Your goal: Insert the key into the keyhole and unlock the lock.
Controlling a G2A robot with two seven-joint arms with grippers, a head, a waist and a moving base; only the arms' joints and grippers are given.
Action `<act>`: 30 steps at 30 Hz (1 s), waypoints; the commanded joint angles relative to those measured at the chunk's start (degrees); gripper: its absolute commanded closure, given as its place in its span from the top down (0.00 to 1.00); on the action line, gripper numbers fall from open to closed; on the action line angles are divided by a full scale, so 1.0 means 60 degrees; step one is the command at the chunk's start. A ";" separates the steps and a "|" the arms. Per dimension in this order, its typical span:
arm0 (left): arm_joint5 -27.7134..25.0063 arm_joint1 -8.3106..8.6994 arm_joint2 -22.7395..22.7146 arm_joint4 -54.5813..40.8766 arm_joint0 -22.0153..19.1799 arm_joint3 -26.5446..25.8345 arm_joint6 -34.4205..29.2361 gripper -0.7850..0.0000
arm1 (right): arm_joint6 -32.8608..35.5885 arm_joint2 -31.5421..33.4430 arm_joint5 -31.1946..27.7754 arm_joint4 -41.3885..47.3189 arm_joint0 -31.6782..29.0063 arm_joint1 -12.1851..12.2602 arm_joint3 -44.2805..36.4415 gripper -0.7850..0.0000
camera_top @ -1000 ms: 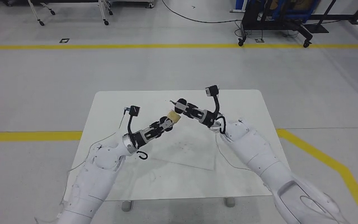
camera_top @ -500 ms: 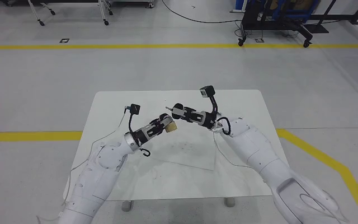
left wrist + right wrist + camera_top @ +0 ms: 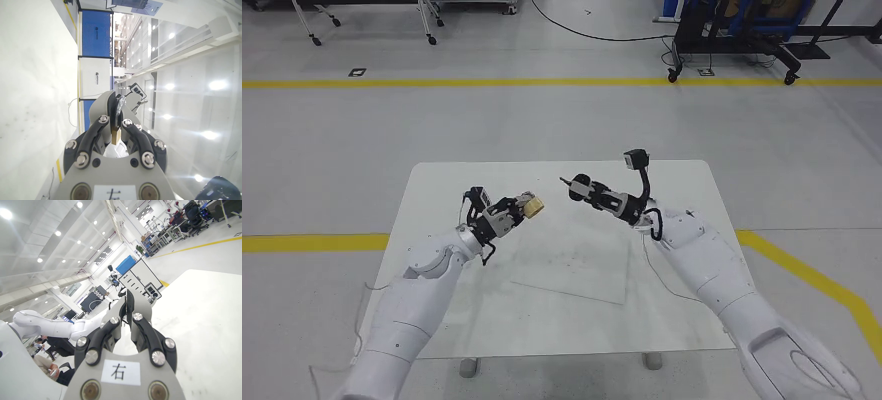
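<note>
lock: brass padlock (image 3: 532, 207) held up above the table (image 3: 662, 300), not resting on it.
left gripper (image 3: 116, 100): fingers pressed together on the lock's silver shackle, the brass body sticking out beyond them.
key: thin blade (image 3: 565, 181) near the lock but apart from it, pointing roughly toward it.
right gripper (image 3: 579, 187): fingers pinching the key's head, just behind the blade as seen from the lock.
keyhole: cannot tell which face of the lock carries it; nothing looks inserted yet.
alignment: likely the step in hand. keep the lock steady, square the blade to the keyhole, push straight, turn only once seated; a skewed push could twist the lock in its pinch.
</note>
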 commanded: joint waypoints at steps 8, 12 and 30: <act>0.0451 -0.0120 0.0528 0.0800 -0.0744 0.0654 0.0508 0.00 | 0.0076 0.0237 0.0641 -0.0292 -0.0739 0.0164 -0.1191 0.00; 0.0451 -0.0120 0.0528 0.0800 -0.0744 0.0654 0.0508 0.00 | 0.0076 0.0237 0.0641 -0.0292 -0.0739 0.0164 -0.1191 0.00; -0.1638 -0.0334 0.0602 0.0998 -0.0108 -0.0254 0.2215 0.00 | 0.0712 0.0323 0.3263 -0.0009 -0.1513 0.0282 -0.2479 0.00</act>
